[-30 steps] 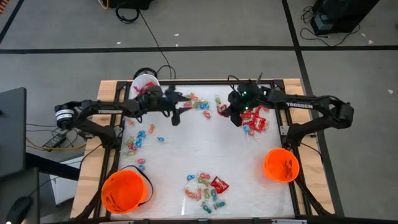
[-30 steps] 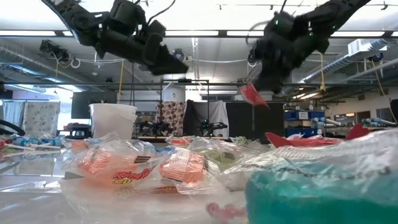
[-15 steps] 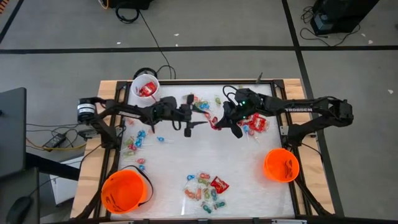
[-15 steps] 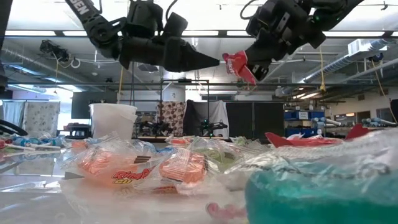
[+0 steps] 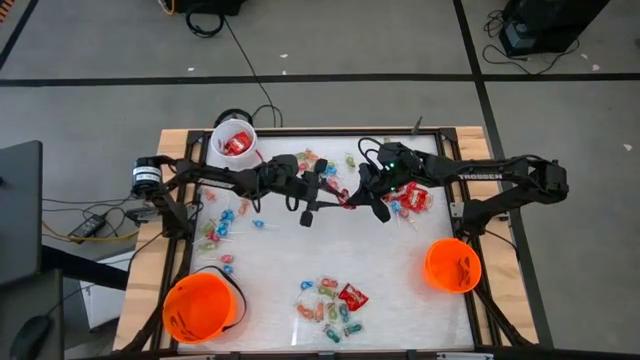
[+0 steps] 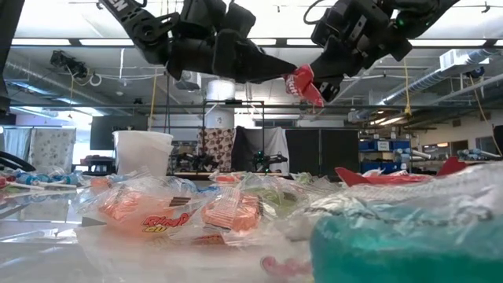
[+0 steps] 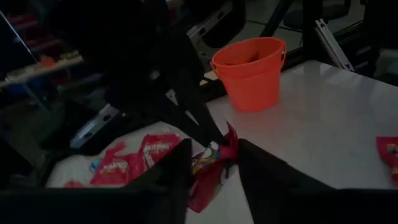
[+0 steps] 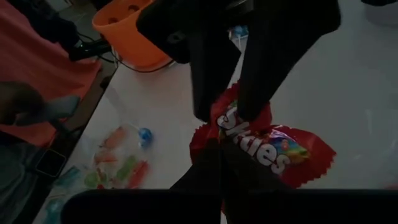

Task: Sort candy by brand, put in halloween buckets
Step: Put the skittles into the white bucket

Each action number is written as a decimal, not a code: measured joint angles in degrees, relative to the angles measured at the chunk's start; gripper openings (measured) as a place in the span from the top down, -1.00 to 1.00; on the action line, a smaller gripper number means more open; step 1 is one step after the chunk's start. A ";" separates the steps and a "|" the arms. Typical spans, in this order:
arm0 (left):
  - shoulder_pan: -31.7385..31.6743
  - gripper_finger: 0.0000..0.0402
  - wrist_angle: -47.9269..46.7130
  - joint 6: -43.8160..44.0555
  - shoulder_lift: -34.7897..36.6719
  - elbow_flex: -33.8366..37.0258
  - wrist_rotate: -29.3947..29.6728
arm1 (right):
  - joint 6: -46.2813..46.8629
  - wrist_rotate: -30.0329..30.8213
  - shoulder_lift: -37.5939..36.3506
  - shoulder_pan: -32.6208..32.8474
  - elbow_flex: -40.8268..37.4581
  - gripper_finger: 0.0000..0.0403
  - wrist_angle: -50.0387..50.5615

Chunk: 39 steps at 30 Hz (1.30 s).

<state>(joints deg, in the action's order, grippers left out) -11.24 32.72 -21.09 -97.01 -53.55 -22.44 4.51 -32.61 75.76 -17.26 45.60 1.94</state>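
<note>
A red Skittles packet (image 8: 273, 149) hangs in the air over the table's far middle, between my two grippers. My right gripper (image 5: 354, 197) is shut on it. My left gripper (image 7: 211, 168) reaches in from the left, its fingers on either side of the packet's other end. A white pail (image 5: 233, 140) at the far left holds red packets. Two orange buckets (image 5: 200, 307) (image 5: 452, 265) stand near left and right. Loose candy (image 5: 330, 300) lies on the table. My left gripper has the packet's crimped end (image 8: 233, 115) between its two fingers (image 8: 208, 68), about level from the table's left. In the left wrist view the packet (image 7: 214, 158) fills the gap between them. The packet is clear of the table. My right gripper pinches the packet's opposite end (image 8: 249, 146) between its two fingers, slanting down from the table's right. Its own fingers cover the place of contact. The packet (image 6: 305, 82) juts out from the fingers toward my left gripper, high above the candy on the table.
Red packets and lollipops (image 5: 410, 195) lie under my right arm. More lollipops (image 5: 220, 225) lie along the left edge, and wrapped pieces (image 5: 320, 165) at the far middle. The middle of the table shows bare white.
My left gripper has travelled toward the table's right, up to the packet, and its fingers have narrowed around the packet's end. My right gripper first swung toward the table's middle with the packet, then kept still.
</note>
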 joint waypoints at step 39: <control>-27.76 0.94 -54.86 15.93 24.63 -3.75 30.86 | 9.05 44.99 -0.06 -0.70 0.11 0.52 27.50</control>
<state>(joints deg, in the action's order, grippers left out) -38.99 -22.14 -5.16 -72.39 -57.31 8.43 13.56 12.38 75.70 -17.96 45.71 29.44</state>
